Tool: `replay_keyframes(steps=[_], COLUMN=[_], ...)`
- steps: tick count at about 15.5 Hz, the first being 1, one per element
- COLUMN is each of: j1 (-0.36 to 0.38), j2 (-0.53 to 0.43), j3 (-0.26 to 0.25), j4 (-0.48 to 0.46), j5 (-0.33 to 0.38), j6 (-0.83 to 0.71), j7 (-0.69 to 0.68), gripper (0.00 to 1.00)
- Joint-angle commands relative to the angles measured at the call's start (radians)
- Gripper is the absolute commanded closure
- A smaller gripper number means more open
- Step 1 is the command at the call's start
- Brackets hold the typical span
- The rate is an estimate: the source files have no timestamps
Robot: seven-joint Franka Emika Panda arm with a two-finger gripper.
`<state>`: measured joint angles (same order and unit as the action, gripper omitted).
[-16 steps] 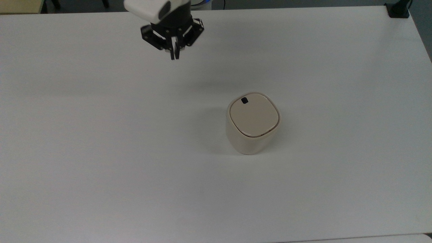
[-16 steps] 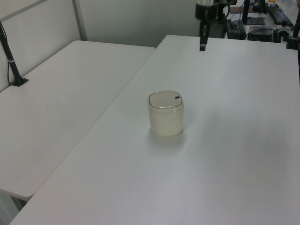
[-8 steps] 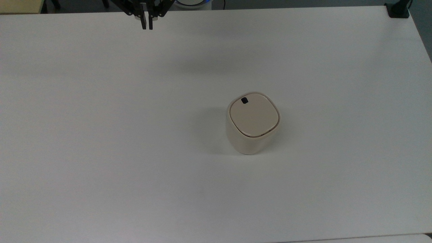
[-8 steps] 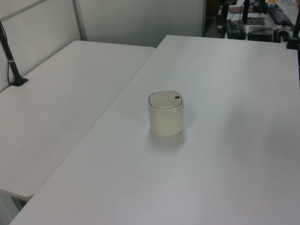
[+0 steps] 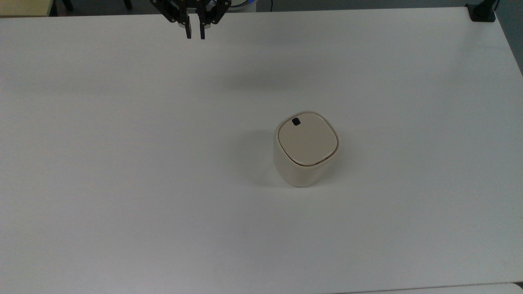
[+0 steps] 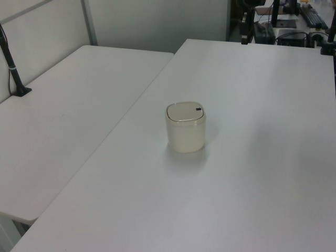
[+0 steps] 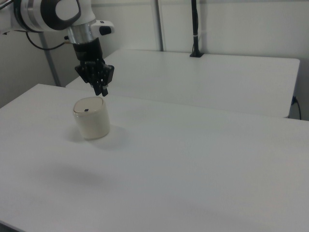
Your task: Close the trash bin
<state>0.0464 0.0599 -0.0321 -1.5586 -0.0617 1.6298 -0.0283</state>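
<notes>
The bin [image 5: 305,149] is seen upright near the middle of the table [image 5: 122,163], its lid [image 5: 307,139] shut flat. The gripper [image 5: 195,34], slightly spread and holding nothing, is seen well apart, at the top view's upper edge.

trash bin [image 5: 304,163]: smooth cream plastic, faint sheen | lid [image 5: 307,139]: flat, matt beige | table [image 5: 122,163]: smooth matt white | gripper [image 5: 195,33]: matt black

I can't read any text, label, brand or number from here. The only marking I see is a small black square on the lid of the trash bin [image 5: 305,149], and it carries no lettering.
</notes>
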Motion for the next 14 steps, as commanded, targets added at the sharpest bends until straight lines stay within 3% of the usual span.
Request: replay_keyframes(steps=[1,2,4,14], j1=[0.014,0.012,0.01,0.009], j2=[-0.019,-0.019,-0.019,-0.023], j3=[-0.025,-0.025,-0.026,-0.026], j4=[-0.023,-0.021,-0.021,-0.021], j5=[0.005,0.003,0.003,-0.004], j6=[0.004,0.004,0.002,-0.004], j7=[0.013,0.013,0.013,0.013], gripper=[0.43,0.26,0.0,0.0])
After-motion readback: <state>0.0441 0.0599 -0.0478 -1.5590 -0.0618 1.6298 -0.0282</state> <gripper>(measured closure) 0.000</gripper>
